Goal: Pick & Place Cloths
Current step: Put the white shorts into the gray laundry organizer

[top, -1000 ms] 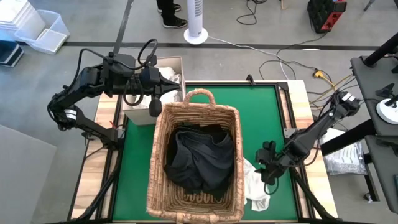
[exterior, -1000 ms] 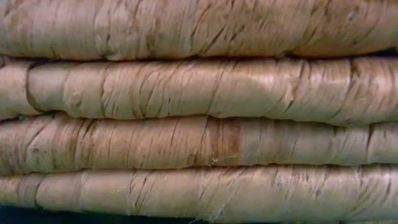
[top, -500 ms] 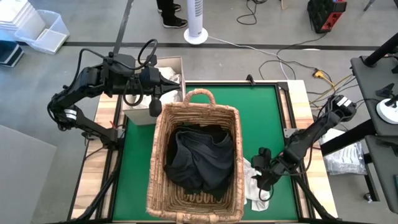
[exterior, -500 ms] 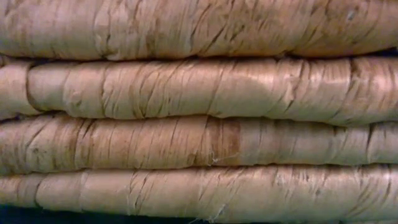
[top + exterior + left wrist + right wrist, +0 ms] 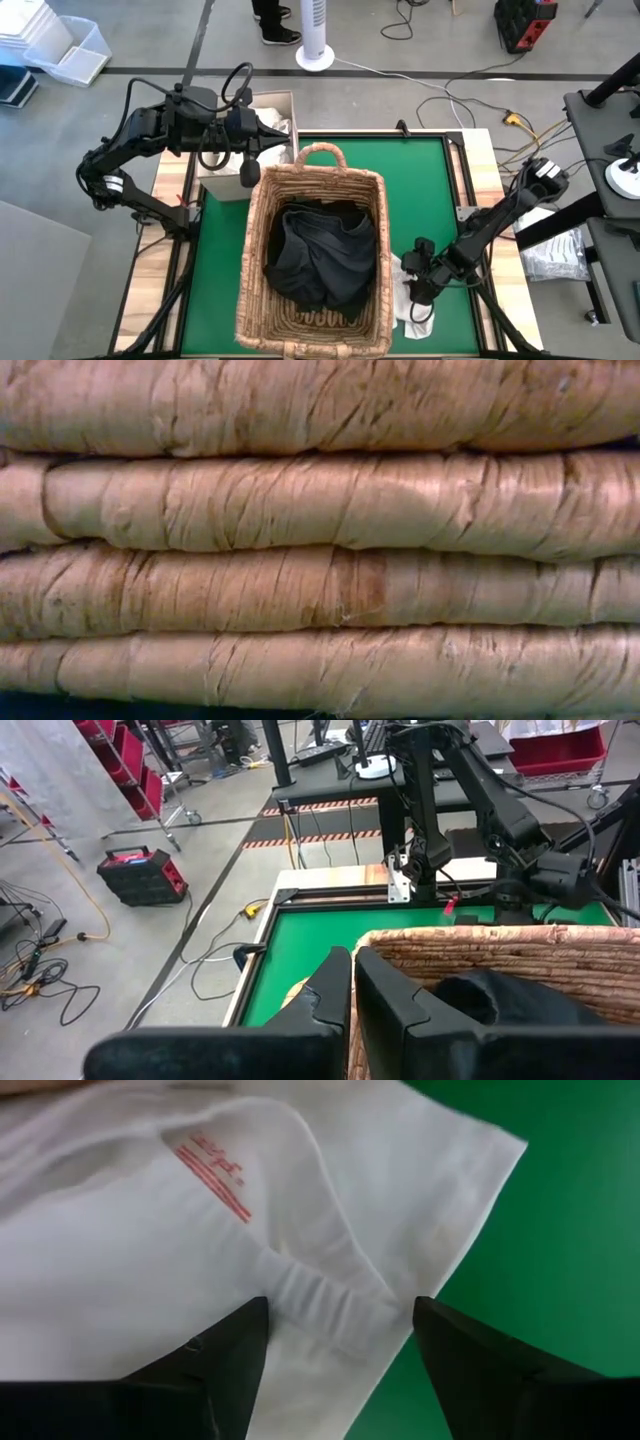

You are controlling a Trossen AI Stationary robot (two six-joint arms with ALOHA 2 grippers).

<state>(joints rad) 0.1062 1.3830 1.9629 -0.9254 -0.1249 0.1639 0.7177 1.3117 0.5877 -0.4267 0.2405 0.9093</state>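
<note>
White cloth (image 5: 412, 300): lies crumpled on the green mat (image 5: 430, 190), lower right of centre in the high view, just beside the right wall of the wicker basket (image 5: 372, 215). In the right wrist view the white cloth (image 5: 150, 1250) fills most of the frame, with a ribbed hem between the two dark fingers.

Dark cloth (image 5: 320, 255): bundled inside the basket, centre of the high view; already placed, by the look of it.

Right pincer (image 5: 412, 288): low over the white cloth, fingers spread wide to either side of the hem, nothing held yet. Whether the tips touch the fabric cannot be told.

Left pincer (image 5: 352, 982): fingers pressed together, empty, waiting above the basket's upper left corner near a cardboard box (image 5: 262, 108).

Step in hand (judgement): reaching for the white cloth, just ahead of the grasp. The next move calls for a short descent so both fingers bracket a fold, a firm close, then a lift high enough to clear the basket rim before carrying leftward and releasing over the dark cloth.

Writing: a small red mark (image 5: 212, 1173) printed on the white cloth, script over red stripes; not legible.

Low view: basket weave only.
</note>
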